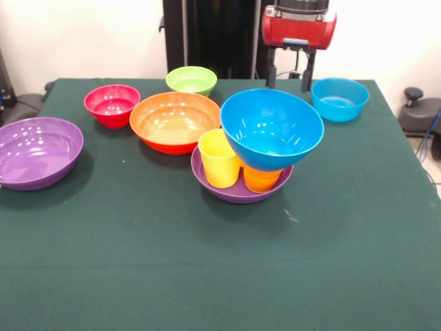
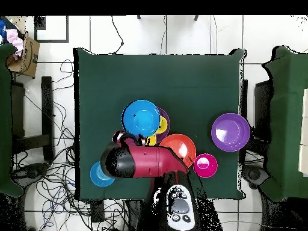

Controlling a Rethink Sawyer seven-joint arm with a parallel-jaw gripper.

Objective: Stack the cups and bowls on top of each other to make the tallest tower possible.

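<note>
A large purple bowl [image 1: 241,192] near the table's middle holds a yellow cup [image 1: 219,160] and an orange cup [image 1: 262,180], both upright. A large blue bowl [image 1: 272,128] rests tilted on the cups; this is the tower. It also shows in the overhead view [image 2: 141,118]. My gripper [image 1: 289,74] hangs behind the tower near the far edge, open and empty, touching nothing. A large orange bowl [image 1: 174,122], a small red bowl [image 1: 111,105], a small light green bowl [image 1: 191,80], a small blue bowl [image 1: 340,98] and a second large purple bowl [image 1: 38,152] stand apart.
The dark green table [image 1: 207,276] carries everything. In the overhead view the red arm [image 2: 144,161] lies over the table's far edge and hides the green bowl. The black pedestal [image 1: 207,34] stands behind the table.
</note>
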